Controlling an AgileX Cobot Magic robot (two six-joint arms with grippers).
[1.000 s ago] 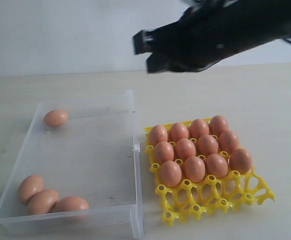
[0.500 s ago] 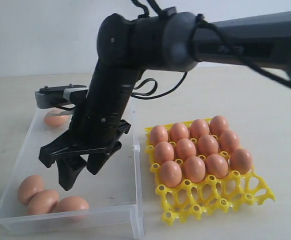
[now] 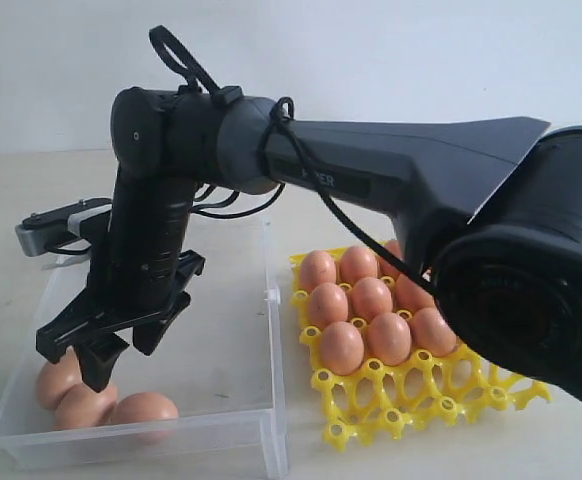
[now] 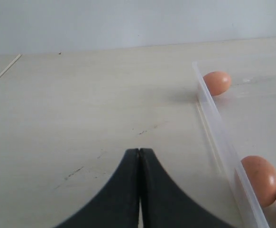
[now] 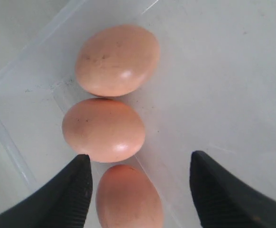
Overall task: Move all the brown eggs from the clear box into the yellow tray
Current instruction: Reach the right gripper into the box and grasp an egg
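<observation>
We take the box (image 3: 268, 300) as our landmark; it lies on the worktop (image 3: 31, 180). Just beside its right wall sits the tray (image 3: 421, 400), with eggs (image 3: 371, 297) seated in the cups of its farther rows. Inside the box, three eggs (image 5: 104, 129) lie close together in a line at the near left corner, and the right tool (image 5: 139, 156) hangs directly above them. A single egg (image 4: 217, 82) rests against the box's left wall at the far end. Outside that wall, the left tool (image 4: 139, 152) stands over the worktop.
</observation>
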